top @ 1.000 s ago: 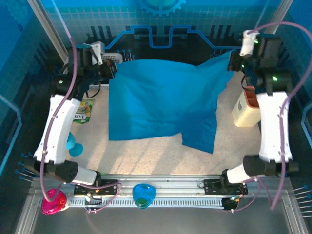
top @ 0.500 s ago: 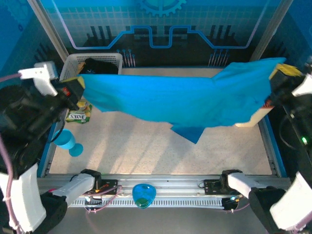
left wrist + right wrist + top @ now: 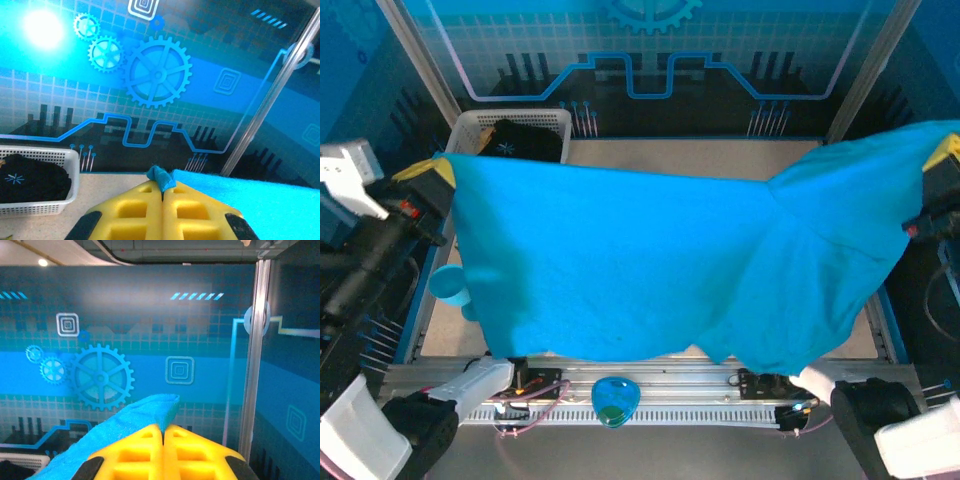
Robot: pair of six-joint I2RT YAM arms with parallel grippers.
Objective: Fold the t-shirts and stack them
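The teal-blue t-shirt [image 3: 650, 260] hangs spread in the air above the table [image 3: 660, 155], its long axis running from 9 to 3 o'clock and its lower edge drooping toward 6. The left gripper [image 3: 436, 172] at 9 and the right gripper [image 3: 945, 154] at 3 are both raised, each with its jaws pressed together on an upper corner. The black t-shirt [image 3: 520, 140] lies in the white basket [image 3: 470, 125] at 11, below the blue gear-patterned back wall [image 3: 650, 40].

The teal t-shirt [image 3: 650, 270] hides most of the table [image 3: 690, 153]; the edge crops the right tool [image 3: 940, 155].

White-and-black arms [image 3: 480, 378], yellow-padded hands [image 3: 162, 192] [image 3: 163, 430], perhaps pinkish cables [image 3: 535, 392].
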